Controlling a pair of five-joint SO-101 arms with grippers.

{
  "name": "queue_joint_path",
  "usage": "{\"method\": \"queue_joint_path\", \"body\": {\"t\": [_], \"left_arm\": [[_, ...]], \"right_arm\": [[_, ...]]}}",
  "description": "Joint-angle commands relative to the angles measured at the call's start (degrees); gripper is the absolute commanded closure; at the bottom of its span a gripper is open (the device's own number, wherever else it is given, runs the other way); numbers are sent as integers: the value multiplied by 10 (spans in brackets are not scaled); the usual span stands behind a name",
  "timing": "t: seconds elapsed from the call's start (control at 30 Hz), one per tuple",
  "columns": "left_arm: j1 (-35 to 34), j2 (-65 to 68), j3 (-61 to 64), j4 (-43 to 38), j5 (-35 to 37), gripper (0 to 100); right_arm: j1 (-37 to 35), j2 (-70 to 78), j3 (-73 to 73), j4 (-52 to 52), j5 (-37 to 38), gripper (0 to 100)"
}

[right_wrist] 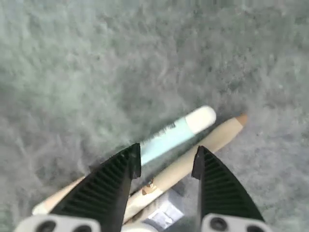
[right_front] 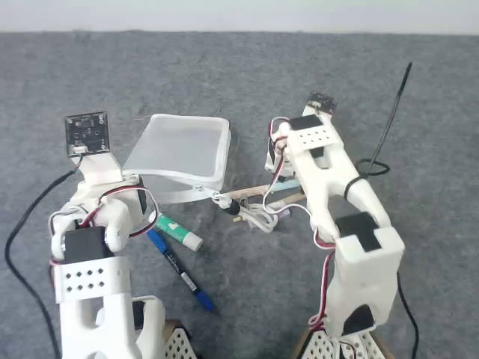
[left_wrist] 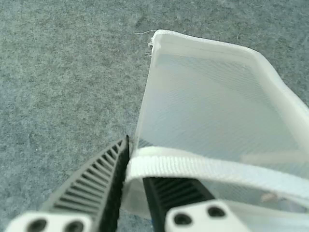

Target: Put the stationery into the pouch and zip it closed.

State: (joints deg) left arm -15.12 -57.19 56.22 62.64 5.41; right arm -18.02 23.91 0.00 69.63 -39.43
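Left gripper point(left_wrist: 131, 166): shut tight on the pouch's woven zip band point(left_wrist: 203, 169), at one end of the mouth.
Pouch point(right_front: 179, 149): sits on the grey counter point(right_front: 247, 82) between the two arms, nearer the left one. The thin translucent mesh looks light and floppy, and its wall would likely sag or fold if pinched. The stiffer band is the sound place to hold it.
Green marker point(right_front: 178, 232): lies on the counter just beside the left arm. It is a short, rigid, smooth barrel that is apt to roll, so it is best taken across the middle.
Blue pen point(right_front: 179, 273): lies close by the marker. It is slim, light and hard, and wants the same mid-barrel hold.
Pale-blue pen point(right_wrist: 176, 133): lies beside a wooden pencil point(right_wrist: 207, 145), near the pouch mouth.
Right gripper point(right_wrist: 167, 154): open, with its jaws straddling the pale-blue pen and the pencil and touching neither.
Views: the left wrist view gives the bite on the band, which the arm covers from above. The right wrist view gives the jaw gap over the pens. The high view gives the whole layout, with the mouth turned toward the robot's side.
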Motion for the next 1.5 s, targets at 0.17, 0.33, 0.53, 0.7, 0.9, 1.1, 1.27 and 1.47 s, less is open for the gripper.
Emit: {"method": "queue_joint_path", "body": {"t": [0.17,0.33,0.53,0.7,0.9,1.1,1.27,1.47], "left_arm": [[-5,9,-29,-17,7,987],[-5,9,-29,-17,7,987],[-5,9,-29,-17,7,987],[-6,8,-23,-20,7,987],[-18,6,-23,-20,9,987],[-15,5,-26,-20,10,987],[-14,5,-26,-20,11,987],[-13,4,-41,-14,53,985]], "right_arm": [[33,58,-88,26,-7,895],[37,84,-103,26,-7,896],[37,85,-105,35,-7,912],[31,84,-164,102,17,990],[30,84,-239,185,92,991],[17,83,-308,277,152,991],[15,80,-360,332,193,991],[15,22,-324,332,207,991]]}}
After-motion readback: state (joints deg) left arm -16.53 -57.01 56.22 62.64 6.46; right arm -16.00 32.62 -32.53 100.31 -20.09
